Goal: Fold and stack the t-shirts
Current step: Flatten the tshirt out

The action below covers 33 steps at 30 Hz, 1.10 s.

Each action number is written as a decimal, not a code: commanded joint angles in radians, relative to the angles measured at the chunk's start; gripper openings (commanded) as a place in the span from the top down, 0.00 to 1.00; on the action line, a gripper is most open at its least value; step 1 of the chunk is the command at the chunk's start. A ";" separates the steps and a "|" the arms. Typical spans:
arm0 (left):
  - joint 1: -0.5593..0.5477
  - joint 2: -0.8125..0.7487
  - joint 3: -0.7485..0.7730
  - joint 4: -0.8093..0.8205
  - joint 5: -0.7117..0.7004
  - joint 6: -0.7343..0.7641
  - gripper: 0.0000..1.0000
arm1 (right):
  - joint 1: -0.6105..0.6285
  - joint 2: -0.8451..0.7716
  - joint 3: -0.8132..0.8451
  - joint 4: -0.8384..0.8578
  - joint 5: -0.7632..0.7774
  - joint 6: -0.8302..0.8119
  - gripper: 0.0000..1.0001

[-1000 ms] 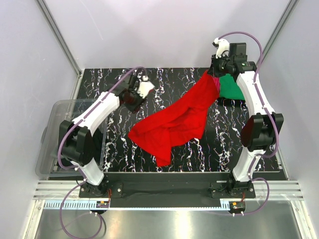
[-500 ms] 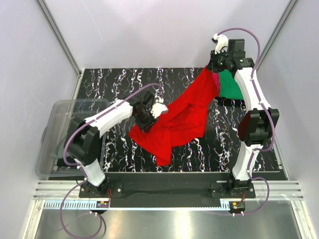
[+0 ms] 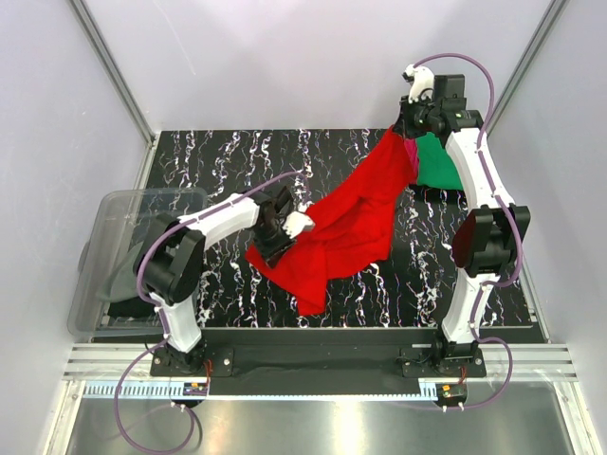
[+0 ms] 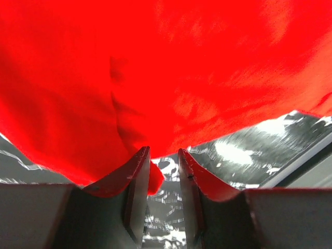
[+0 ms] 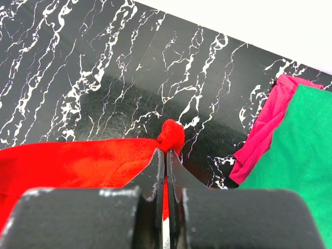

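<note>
A bright red t-shirt [image 3: 351, 223] hangs stretched from the back right down to the table's front middle. My right gripper [image 3: 406, 133] is shut on its upper corner, and a red bunch [image 5: 171, 134] pokes out past the closed fingertips [image 5: 158, 155]. My left gripper [image 3: 275, 248] sits at the shirt's lower left edge. Its jaws [image 4: 164, 151] stand narrowly open, with marble showing in the gap and red cloth [image 4: 155, 67] just beyond the tips. A green t-shirt [image 3: 439, 163], folded square, lies at the back right on top of a pink one [image 5: 264, 129].
A clear plastic bin [image 3: 104, 246] stands on the table's left side, beside the left arm's base. The black marble tabletop [image 3: 218, 156] is ringed by pale walls and metal frame posts [image 3: 114, 66].
My left arm moved a little right and toward the table's front, to the red shirt's lower left edge. The right gripper held the shirt's corner, almost still.
</note>
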 commanded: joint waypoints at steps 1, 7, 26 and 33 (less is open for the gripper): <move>0.069 -0.023 -0.025 -0.031 -0.058 0.009 0.69 | -0.010 -0.011 0.037 0.044 -0.010 0.017 1.00; 0.166 -0.009 0.036 -0.002 -0.135 0.005 0.68 | -0.030 -0.002 0.066 0.048 -0.006 0.025 1.00; 0.218 -0.064 0.070 -0.083 0.166 -0.093 0.55 | -0.033 -0.019 0.023 0.056 -0.008 0.023 1.00; 0.221 -0.043 0.030 -0.059 0.193 -0.116 0.54 | -0.035 -0.017 0.021 0.056 -0.014 0.022 1.00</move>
